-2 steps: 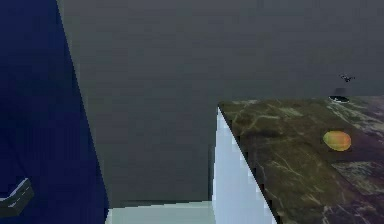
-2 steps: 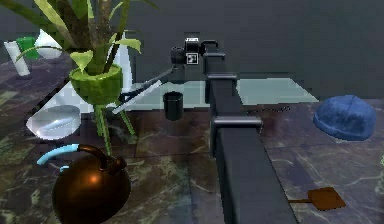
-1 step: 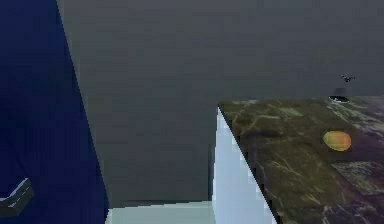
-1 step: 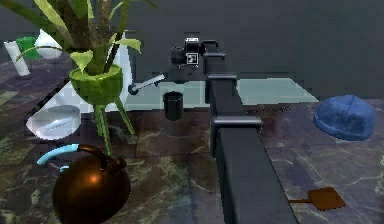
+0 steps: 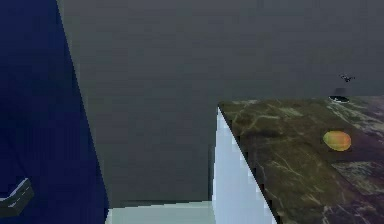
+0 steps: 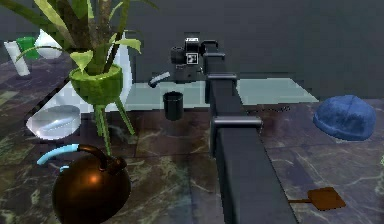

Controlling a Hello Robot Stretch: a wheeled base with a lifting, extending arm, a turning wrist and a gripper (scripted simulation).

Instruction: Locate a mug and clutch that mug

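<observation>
mug [image 6: 173, 104]: small, dark, upright on marble counter [image 6: 170, 150] | claw [image 6: 158, 80]: near it, cannot tell if holding anything

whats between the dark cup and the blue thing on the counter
In the arm side view, the robot's arm crosses between the cup and the blue thing. The rest of that stretch is dark counter with a small, thin dark thing on it.
</observation>
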